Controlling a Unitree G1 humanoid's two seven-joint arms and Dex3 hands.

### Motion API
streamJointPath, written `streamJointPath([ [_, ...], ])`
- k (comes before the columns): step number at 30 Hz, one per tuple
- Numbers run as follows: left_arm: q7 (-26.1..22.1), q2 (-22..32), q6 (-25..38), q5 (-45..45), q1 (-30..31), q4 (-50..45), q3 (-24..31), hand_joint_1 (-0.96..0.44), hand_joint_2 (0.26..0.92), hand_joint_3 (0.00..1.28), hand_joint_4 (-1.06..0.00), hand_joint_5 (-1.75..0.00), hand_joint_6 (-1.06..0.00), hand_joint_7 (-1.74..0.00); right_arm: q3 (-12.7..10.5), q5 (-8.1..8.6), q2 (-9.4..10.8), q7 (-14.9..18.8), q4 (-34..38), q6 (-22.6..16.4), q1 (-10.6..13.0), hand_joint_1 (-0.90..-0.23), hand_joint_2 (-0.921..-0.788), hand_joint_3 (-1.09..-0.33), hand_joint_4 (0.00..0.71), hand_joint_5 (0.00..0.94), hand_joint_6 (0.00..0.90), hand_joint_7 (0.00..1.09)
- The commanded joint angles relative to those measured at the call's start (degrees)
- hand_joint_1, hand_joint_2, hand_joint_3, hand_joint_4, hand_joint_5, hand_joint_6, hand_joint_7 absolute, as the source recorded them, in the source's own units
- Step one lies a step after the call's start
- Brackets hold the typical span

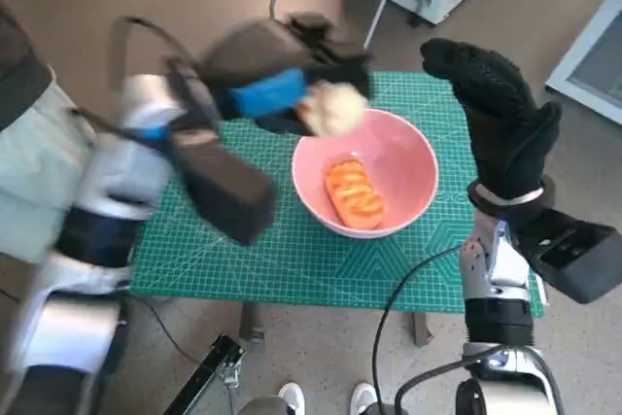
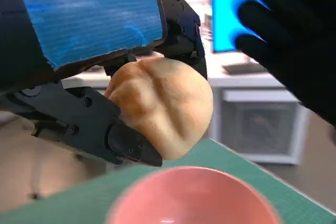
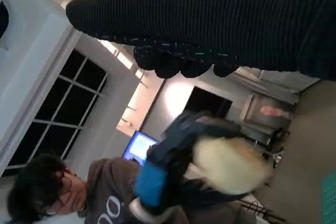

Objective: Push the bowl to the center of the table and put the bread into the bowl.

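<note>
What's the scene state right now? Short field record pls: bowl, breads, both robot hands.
bowl: pink bowl on the green mat, near its middle
bread in bowl: one orange-glazed loaf lying inside
bread in hand: pale round bun, held above the bowl's rim
left robot hand: grips the bun, motion-blurred
right robot hand: raised beside the bowl, holds nothing, fingers spread
bystander: a person in the right wrist view

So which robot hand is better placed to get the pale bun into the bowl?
Left. The left robot hand already holds the bun above the pink bowl's rim. The right robot hand is raised beside the bowl, holding nothing.
</note>
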Motion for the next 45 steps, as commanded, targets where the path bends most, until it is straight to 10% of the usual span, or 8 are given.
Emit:
streamJointPath([
  [1, 3.0, -2.9, -1.2, 3.6, -1.5, 7.6, -3.3, 0.00, 0.921, 0.17, -0.51, -1.28, -0.58, -1.29, -0.1, 0.50, -0.5, 0.8, -0.3, 1.2, 0.9, -0.652, -0.921, -0.693, 0.378, 0.009, 0.101, 0.86],
  [4, -0.4, -5.2, 2.7, 4.1, -1.6, 10.9, -5.0, 0.00, 0.921, 0.26, -0.37, -1.39, -0.51, -1.38, -0.2, 0.36, -0.6, 0.8, -0.3, 1.1, 1.0, -0.653, -0.921, -0.688, 0.378, 0.009, 0.100, 0.87],
  [7, -4.3, -7.0, 8.5, 4.7, -1.5, 12.5, -6.5, -0.04, 0.904, 0.17, -0.19, -0.52, -0.22, -0.78, -0.3, 0.16, -0.6, 0.7, -0.5, 1.0, 1.2, -0.656, -0.921, -0.687, 0.377, 0.009, 0.099, 0.87],
  [13, -7.8, -8.4, 14.5, 5.2, 0.1, 11.5, -7.6, -0.09, 0.891, 0.06, -0.07, -0.06, -0.03, -0.49, -0.5, -0.25, -0.8, 0.5, -0.5, 0.3, 1.3, -0.657, -0.921, -0.687, 0.376, 0.008, 0.097, 0.87],
  [27, -3.8, -7.7, 9.6, 0.8, 2.8, 11.6, -4.0, -0.18, 0.872, 0.02, -0.12, -0.04, -0.11, -0.50, -0.5, -0.96, -0.7, -0.2, -0.6, -0.1, 1.1, -0.650, -0.921, -0.688, 0.376, 0.008, 0.092, 0.87],
  [45, -3.3, -11.5, 3.6, -32.5, 14.4, -1.4, 19.6, -0.32, 0.920, 0.05, -0.47, -0.10, -0.39, -0.46, -0.3, -2.06, 0.7, -2.8, -1.6, -0.9, 0.6, -0.645, -0.921, -0.688, 0.374, 0.007, 0.088, 0.87],
])
